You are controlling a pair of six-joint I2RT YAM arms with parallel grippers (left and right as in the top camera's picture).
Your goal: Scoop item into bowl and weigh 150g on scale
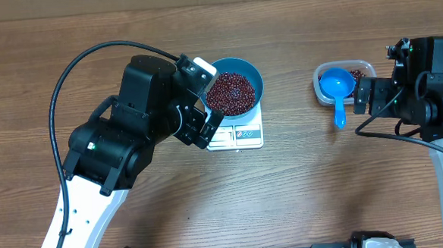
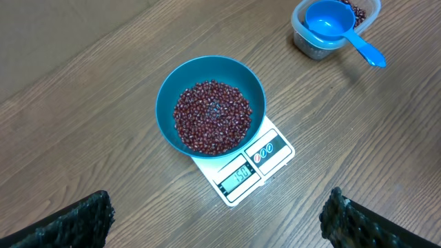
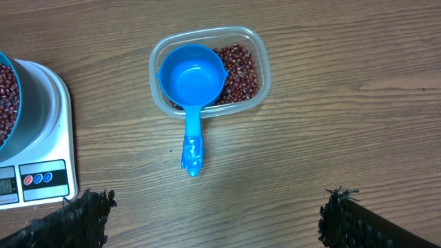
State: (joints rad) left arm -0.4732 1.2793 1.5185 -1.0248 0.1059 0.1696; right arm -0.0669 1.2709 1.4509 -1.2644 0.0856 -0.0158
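Both grippers have their fingers spread wide and hold nothing. Ahead of the left gripper (image 2: 217,224), between its fingertips, the bowl (image 2: 165,103) of beans (image 2: 211,117) sits on the scale (image 2: 272,148). A low swing would likely nudge the bowl and upset the reading. Ahead of the right gripper (image 3: 213,220), the scoop (image 3: 191,76) rests in the tub (image 3: 258,48) with its handle overhanging. A clumsy grab could tip it and scatter beans.

We find open table (image 1: 301,196) between scale (image 1: 241,136) and tub (image 1: 360,65); only the scoop (image 1: 336,86) handle juts out. The left gripper (image 1: 211,98) is well clear of the bowl (image 1: 256,80).
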